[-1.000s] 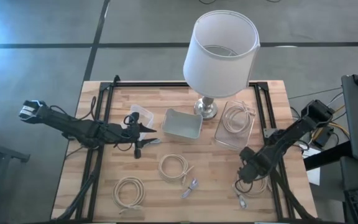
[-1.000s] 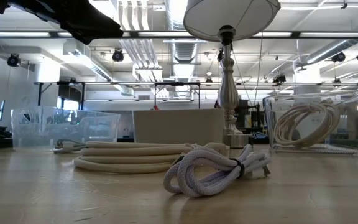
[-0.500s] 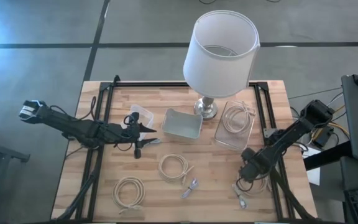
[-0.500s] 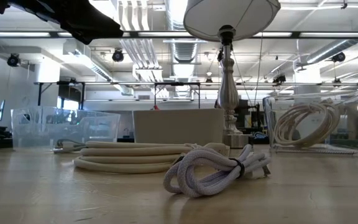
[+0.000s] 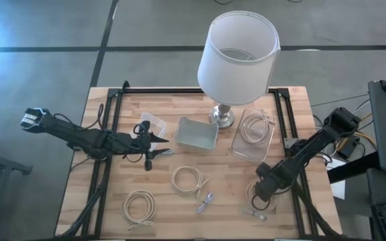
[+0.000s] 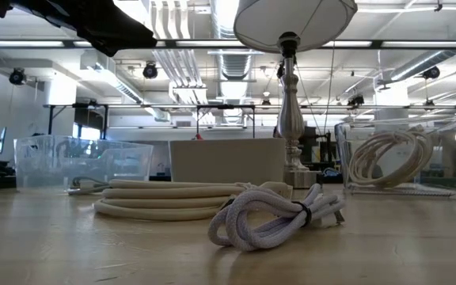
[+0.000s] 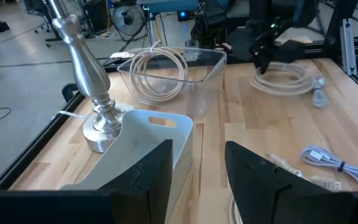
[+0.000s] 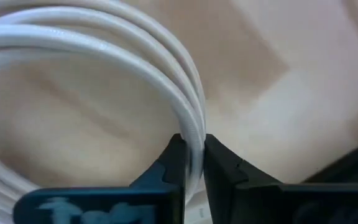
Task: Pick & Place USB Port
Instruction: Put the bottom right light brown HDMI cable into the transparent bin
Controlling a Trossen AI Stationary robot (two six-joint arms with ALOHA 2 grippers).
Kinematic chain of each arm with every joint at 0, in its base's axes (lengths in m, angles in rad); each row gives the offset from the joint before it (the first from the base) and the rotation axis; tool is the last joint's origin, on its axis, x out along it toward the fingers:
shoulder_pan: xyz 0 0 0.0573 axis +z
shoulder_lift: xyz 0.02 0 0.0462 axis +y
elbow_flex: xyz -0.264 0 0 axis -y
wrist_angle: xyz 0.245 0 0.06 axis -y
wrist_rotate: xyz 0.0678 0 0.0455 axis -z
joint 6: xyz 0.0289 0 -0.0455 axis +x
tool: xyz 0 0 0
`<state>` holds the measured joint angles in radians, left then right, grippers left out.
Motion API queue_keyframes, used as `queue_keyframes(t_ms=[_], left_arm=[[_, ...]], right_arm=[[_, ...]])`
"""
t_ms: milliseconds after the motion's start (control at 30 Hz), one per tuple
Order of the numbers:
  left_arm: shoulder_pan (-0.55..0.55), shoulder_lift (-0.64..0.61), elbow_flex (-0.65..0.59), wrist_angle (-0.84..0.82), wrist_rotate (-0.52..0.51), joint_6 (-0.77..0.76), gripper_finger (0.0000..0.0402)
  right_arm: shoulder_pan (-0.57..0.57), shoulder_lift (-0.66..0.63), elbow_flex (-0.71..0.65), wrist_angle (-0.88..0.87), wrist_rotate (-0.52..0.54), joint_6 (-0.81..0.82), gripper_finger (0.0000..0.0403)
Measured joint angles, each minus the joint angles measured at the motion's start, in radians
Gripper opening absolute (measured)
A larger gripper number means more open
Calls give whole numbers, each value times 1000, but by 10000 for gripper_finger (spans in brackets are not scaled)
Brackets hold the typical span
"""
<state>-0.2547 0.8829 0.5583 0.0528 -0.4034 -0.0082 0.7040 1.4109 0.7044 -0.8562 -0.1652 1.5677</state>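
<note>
A white coiled USB cable (image 5: 265,202) lies flat on the table's near right part, and my right gripper (image 5: 260,190) is shut on it. The right wrist view shows its strands (image 8: 135,59) curving over the wood. My left gripper (image 5: 158,143) hovers open at the table's middle left beside a small clear tub (image 5: 151,124), holding nothing. In the left wrist view its fingers (image 7: 197,174) stand apart before the white bin (image 7: 145,140). A clear box (image 5: 253,134) at the back right has another coiled cable in it. My right gripper pinches the coil's strands (image 8: 193,146) between its two fingers, at the coil's far rim (image 7: 272,71). The fingers come from above, pointing almost straight down, and lie across the strands. The coil rests on the table.
Two more cable coils (image 5: 187,179) (image 5: 139,206) and a small bundled cable (image 5: 205,201) lie on the near half. A white bin (image 5: 196,134) and a lamp (image 5: 238,53) stand at the back middle. Black frame rails (image 5: 106,154) run along both sides.
My right gripper has come down and a little toward the table's near edge onto the near-right coil, and has shut on its strands. The coil has shifted slightly with it.
</note>
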Motion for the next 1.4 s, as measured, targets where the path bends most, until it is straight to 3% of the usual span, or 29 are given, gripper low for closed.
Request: queue_keyframes(t_ms=[233,500,600,733,900,1167,1400], left_arm=[[0,0,0,0,0,0,151],[0,0,0,0,0,0,151],[0,0,0,0,0,0,151],[0,0,0,1,0,0,151],[0,0,0,4,0,0,151],[0,0,0,8,0,0,151],[0,0,-2,7,0,0,151]], right_arm=[[1,0,165,-2,49,-53,28],[-2,0,376,-137,441,-193,28],[-9,0,465,-261,592,-222,28],[-45,0,562,-490,710,-188,28],[-139,0,601,-716,773,-150,28],[-345,0,577,-715,797,-325,29],[-511,0,542,-715,784,-364,29]])
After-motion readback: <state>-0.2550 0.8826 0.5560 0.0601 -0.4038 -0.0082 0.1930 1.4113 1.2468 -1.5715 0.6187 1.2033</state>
